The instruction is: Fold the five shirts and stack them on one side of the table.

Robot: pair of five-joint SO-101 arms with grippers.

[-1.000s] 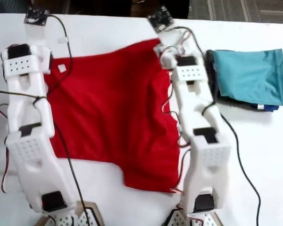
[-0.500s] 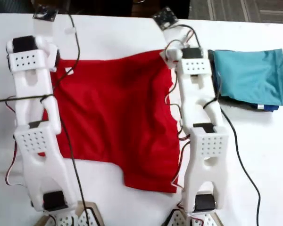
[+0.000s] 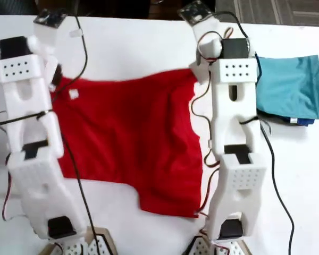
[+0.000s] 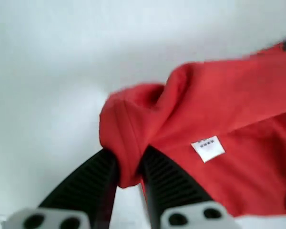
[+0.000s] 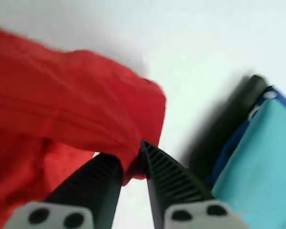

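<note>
Red shirt, lying spread over the middle of the table between the two arms, with the stack of folded shirts, teal uppermost, at about 2 o'clock on the table and apart from the red cloth. We see the left gripper clamped on a bunched fold at the shirt's 10 o'clock corner, near a white label, and the right gripper pinching the corner at 1 o'clock. We judge the fabric light, soft and limp: it creases and puckers at each hold and should sag wherever it is unsupported. We consider the two far corners of one edge the proper holds, since tension between them keeps that edge straight. A doubled hem should resist slipping from the jaws better than a single thin layer.
</note>
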